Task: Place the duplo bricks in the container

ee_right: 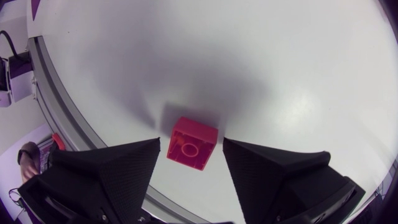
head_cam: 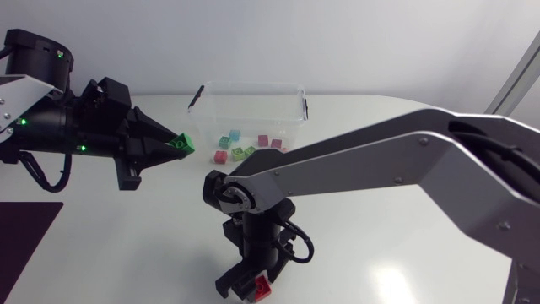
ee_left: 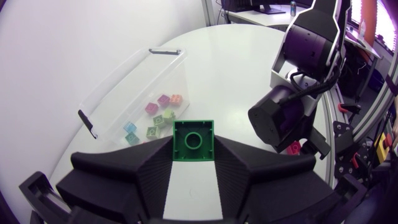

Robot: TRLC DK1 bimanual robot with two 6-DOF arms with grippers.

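Matte wedge-fingered left claw point(ee_left: 193, 150) pinches a studded green brick point(ee_left: 193, 138); right claw point(ee_right: 191, 147) stands spread, a square red brick point(ee_right: 193, 142) between its fingers.

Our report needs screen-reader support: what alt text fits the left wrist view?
The left gripper is shut on a green brick. Ahead on the table stands a clear container with several small bricks inside; the right arm hangs nearby.

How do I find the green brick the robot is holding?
Find the clear container at the back of the table. Beside it, the left gripper pinches a green brick at its tips. It is the only brick held in a gripper; the red brick lies loose on the table.
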